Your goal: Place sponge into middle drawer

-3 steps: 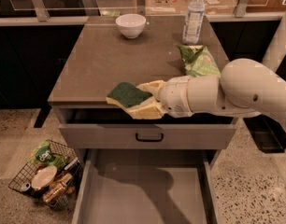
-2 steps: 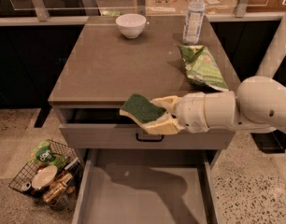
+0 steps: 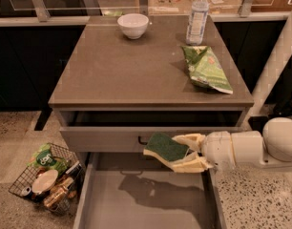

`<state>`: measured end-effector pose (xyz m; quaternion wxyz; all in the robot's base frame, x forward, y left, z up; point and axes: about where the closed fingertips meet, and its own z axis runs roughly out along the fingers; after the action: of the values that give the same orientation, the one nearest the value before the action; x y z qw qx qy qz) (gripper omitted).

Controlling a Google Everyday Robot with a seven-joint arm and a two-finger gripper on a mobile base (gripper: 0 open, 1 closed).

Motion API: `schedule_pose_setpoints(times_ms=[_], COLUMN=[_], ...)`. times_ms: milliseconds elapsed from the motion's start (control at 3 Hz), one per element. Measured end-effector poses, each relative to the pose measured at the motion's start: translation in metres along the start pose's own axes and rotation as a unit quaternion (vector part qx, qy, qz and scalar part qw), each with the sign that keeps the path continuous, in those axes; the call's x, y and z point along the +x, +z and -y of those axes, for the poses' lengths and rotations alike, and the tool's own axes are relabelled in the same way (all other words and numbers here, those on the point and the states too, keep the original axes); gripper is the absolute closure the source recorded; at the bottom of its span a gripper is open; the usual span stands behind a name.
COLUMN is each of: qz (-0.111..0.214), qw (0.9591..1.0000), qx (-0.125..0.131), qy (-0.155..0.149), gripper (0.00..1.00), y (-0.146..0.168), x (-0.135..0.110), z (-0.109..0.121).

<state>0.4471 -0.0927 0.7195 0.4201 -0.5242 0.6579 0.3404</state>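
A view looking down at a grey cabinet with a brown top [image 3: 122, 66] and 2 drawers pulled out. A white robot arm [image 3: 251, 147] reaches in from the right edge, level with the drawer fronts. Its gripper [image 3: 180, 151] points left and is closed around the sponge [image 3: 164, 147], with 1 cream-coloured finger [image 3: 189, 139] above and behind the sponge and the other beneath it. The sponge is tilted, its dark green scrub face turned up toward the camera and a thin pale yellow edge showing on the left.

The sponge hangs in the air above the back part of the middle drawer [image 3: 112, 204], which is pulled far out toward the camera. The drawer's pale grey floor carries the shadow of the gripper and sponge.

Just behind the sponge is the front of the upper drawer [image 3: 103, 140], open only a little. Its black bar handle [image 3: 142, 140] is mostly hidden by the sponge.

On the cabinet top, a white bowl [image 3: 133, 25] sits near the back edge, left of centre. A clear water bottle [image 3: 197, 15] stands upright at the back right. A light-green snack bag [image 3: 205, 68] lies flat in front of the bottle, near the right edge.

On the speckled floor to the left of the cabinet sits a wire basket [image 3: 46, 175] filled with assorted packets and cans.
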Motion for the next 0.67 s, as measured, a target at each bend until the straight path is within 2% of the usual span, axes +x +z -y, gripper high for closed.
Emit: schedule_pose_setpoints(times_ms=[333,667], qz=[0.009,0.009], qw=[0.9993,0.9993], qx=[-0.030,-0.031], qy=[0.022,0.022], gripper=[1.00,1.00], y=[0.0000,0.0001], x=[0.0482,0.0481], z=[-0.0195,-0.0195])
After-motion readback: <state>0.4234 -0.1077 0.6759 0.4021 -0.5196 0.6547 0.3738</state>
